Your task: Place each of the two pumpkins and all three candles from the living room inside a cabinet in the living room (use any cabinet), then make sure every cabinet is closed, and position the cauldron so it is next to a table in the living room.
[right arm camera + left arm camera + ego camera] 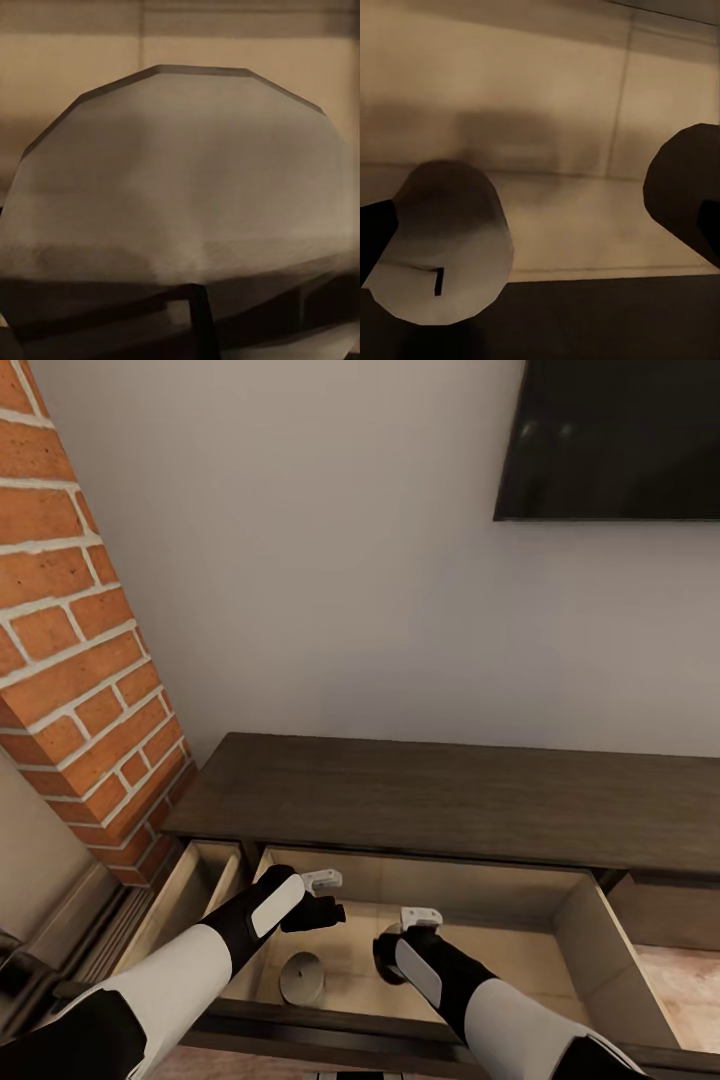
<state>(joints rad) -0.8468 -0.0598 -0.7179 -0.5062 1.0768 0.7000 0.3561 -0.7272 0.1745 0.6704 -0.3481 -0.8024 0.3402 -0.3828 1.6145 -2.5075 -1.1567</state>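
**Brick, Wall and a Dark Screen**

A red brick column [75,650] with pale mortar lines runs down the left side of the head view, leaning inward toward the bottom. Its foot meets a grey baseboard [70,920] that slants along the lower left edge. Behind everything stands a plain pale grey wall [330,560], smooth and unmarked. In the upper right corner a flat black television screen [615,440] hangs on that wall, its lower edge level and its surface showing faint reflections. At the lower right a patch of light wooden floor [690,985] shows, with a mottled pinkish-tan grain.
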